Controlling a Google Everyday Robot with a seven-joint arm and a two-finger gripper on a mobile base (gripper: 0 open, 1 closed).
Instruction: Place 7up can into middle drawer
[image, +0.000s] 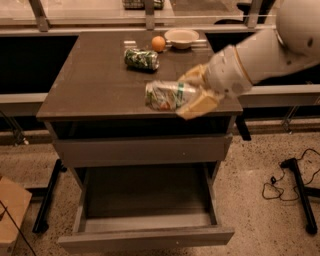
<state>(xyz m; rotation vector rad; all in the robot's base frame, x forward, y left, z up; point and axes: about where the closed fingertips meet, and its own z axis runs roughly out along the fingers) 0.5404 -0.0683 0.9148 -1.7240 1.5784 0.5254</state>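
My gripper (192, 95) is shut on the 7up can (165, 95), a pale silver-white can with green markings, held on its side. It hangs above the front edge of the brown cabinet top (95, 85), right of centre. The middle drawer (145, 197) is pulled open below, wide and shallow with a dark floor and nothing in it. Its plain front (145, 239) faces me. The white arm (260, 50) reaches in from the upper right.
A darker all-green can (141, 58) lies on its side at the back of the top. An orange (158, 43) and a white bowl (182, 37) sit behind it. A closed plain drawer front (142, 150) sits above the open drawer. A cardboard box (12, 212) stands at lower left; cables (280, 182) lie at right.
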